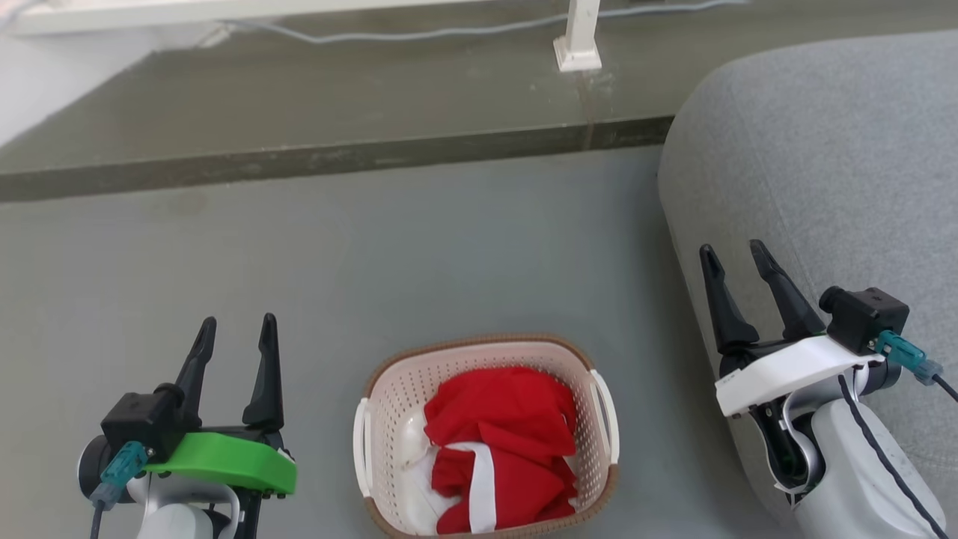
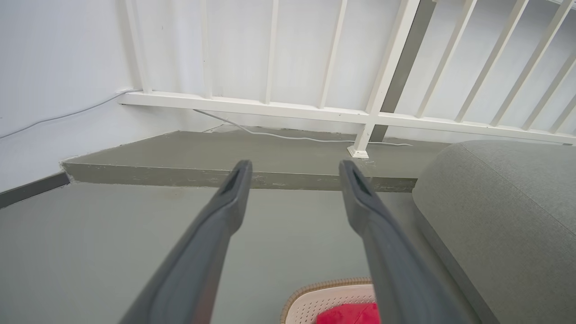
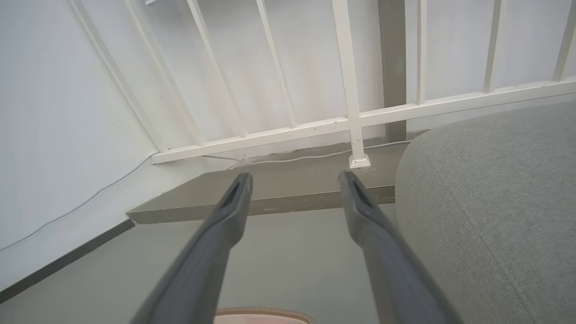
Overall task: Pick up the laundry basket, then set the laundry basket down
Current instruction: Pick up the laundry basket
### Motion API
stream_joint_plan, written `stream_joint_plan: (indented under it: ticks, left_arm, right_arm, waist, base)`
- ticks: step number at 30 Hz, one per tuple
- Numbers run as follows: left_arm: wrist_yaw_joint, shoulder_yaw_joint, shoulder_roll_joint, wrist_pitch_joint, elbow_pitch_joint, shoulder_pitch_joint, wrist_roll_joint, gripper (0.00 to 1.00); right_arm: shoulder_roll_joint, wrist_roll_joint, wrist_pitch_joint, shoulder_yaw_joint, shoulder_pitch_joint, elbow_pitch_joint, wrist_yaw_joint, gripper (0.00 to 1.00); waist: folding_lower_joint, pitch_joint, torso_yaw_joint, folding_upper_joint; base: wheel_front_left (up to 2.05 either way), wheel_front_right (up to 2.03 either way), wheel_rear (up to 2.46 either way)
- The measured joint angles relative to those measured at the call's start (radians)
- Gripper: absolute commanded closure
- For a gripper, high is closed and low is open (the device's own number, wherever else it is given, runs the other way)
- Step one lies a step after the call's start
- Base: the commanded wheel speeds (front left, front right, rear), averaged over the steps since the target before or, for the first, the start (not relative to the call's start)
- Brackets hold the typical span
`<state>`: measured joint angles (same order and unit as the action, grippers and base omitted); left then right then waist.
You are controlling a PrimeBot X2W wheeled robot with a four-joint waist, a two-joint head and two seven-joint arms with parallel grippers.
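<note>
The laundry basket point(image 1: 389, 419) is set on the grey floor point(image 1: 374, 254), low in the middle. A red cloth point(image 1: 509, 427) with a white stripe is piled inside it. The left gripper point(image 1: 238, 322) is held to the basket's left and the right gripper point(image 1: 730, 247) to its right, beside a big grey cushion point(image 1: 823, 150). The basket is touched by neither. Both pairs of fingers are spread apart, and nothing is held. Farther back, a white post point(image 1: 580, 37) is seen on a low step point(image 1: 337, 97).

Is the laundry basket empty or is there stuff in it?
Not empty. The basket sits upright on the floor, holding a crumpled red cloth with a white band.
</note>
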<state>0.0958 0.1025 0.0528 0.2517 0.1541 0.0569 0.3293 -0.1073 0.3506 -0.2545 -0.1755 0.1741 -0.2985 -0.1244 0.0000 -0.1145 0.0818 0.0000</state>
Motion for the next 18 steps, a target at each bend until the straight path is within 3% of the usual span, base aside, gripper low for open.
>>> stream_joint_plan:
  ticks: [8,18]
  left_arm:
    - [0.009,0.013,-0.002,0.000,0.011,0.008,-0.002,0.00]
    - [0.020,0.071,-0.003,0.000,0.134,0.088,-0.004,0.00]
  right_arm:
    - [-0.003,0.000,0.000,0.010,0.004,-0.026,0.000,0.00]
    - [0.005,0.019,0.000,-0.012,0.046,-0.086,0.000,0.00]
  waist:
    - [0.0000,-0.078,0.006,0.0000]
    - [0.0000,-0.197,0.004,0.0000]
  base:
    - [0.00,0.00,0.00]
    - [0.00,0.00,0.00]
